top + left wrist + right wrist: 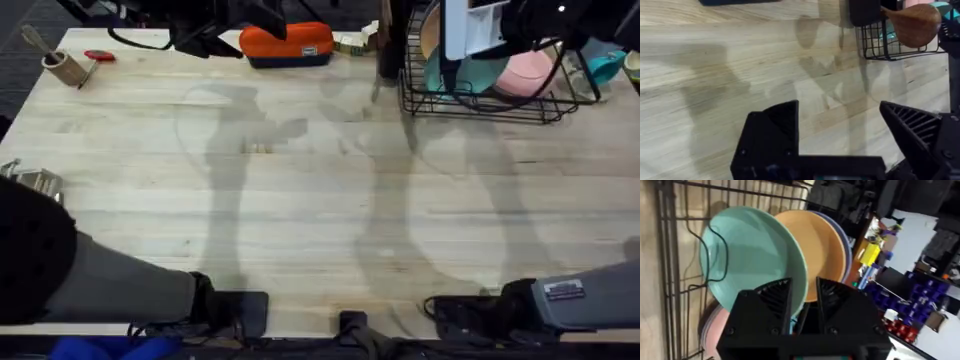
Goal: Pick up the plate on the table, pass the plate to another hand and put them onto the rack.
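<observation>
Teal plate upright in the rack, my right gripper opening at its rim.

My right gripper [804,300] has its black fingers parting at the edge of the round glossy teal plate [752,255], which stands on edge in a slot of the black wire dish rack [480,105] at the far right of the pale plank wooden table [300,200]. A peach plate [822,250] stands just behind the teal one and a pink plate [527,72] sits on its other side. My left gripper [840,135] hovers over bare table short of the rack, fingers spread wide, holding nothing.
</observation>
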Tool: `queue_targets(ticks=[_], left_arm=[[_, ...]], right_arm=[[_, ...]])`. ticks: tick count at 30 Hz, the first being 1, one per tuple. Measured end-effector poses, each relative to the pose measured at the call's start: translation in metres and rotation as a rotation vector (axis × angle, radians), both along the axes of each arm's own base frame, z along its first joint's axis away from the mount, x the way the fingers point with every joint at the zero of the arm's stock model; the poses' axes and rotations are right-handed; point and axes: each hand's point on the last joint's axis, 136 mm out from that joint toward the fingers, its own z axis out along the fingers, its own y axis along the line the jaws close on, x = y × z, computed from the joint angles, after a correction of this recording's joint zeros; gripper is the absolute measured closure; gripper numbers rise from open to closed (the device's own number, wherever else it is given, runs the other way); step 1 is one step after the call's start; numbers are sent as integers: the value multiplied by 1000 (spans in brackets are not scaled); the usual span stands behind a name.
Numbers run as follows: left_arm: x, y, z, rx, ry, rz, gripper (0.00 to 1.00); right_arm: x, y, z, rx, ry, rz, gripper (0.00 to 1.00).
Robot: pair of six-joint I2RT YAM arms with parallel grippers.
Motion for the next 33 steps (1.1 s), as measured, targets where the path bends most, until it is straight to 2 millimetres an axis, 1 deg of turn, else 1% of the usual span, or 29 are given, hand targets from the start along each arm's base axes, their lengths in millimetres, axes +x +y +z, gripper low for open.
queue_targets(ticks=[2, 7, 9, 11, 12, 13, 15, 19, 23, 27, 30, 33], left_arm=[[0, 0, 0, 0, 0, 0, 5], [0, 0, 0, 0, 0, 0, 5], [0, 0, 0, 0, 0, 0, 5], [0, 0, 0, 0, 0, 0, 6], [0, 0, 0, 0, 0, 0, 6], [0, 0, 0, 0, 0, 0, 6], [0, 0, 0, 0, 0, 0, 6], [0, 0, 0, 0, 0, 0, 5], [1, 3, -2, 21, 1, 12, 5], [3, 11, -6, 64, 5, 35, 5], [4, 19, -10, 115, 5, 58, 5], [6, 27, -13, 160, 1, 77, 5]], right_arm=[[-2, 0, 8, -1, -19, 0, 661], [-6, 0, 30, -2, -65, 0, 604], [-9, 0, 38, -2, -82, 0, 535], [-11, 0, 45, 0, -96, -2, 263], [-12, 0, 48, 3, -103, -4, 107], [-13, 0, 52, 6, -110, -7, 32], [-16, 0, 60, 24, -124, -20, 8], [-21, 1, 76, 96, -150, -69, 7], [-25, 1, 84, 199, -151, -136, 6], [-38, 5, 76, 293, -81, -203, 6], [-50, 12, 69, 371, -11, -256, 5], [-60, 19, 68, 468, 35, -323, 6]])
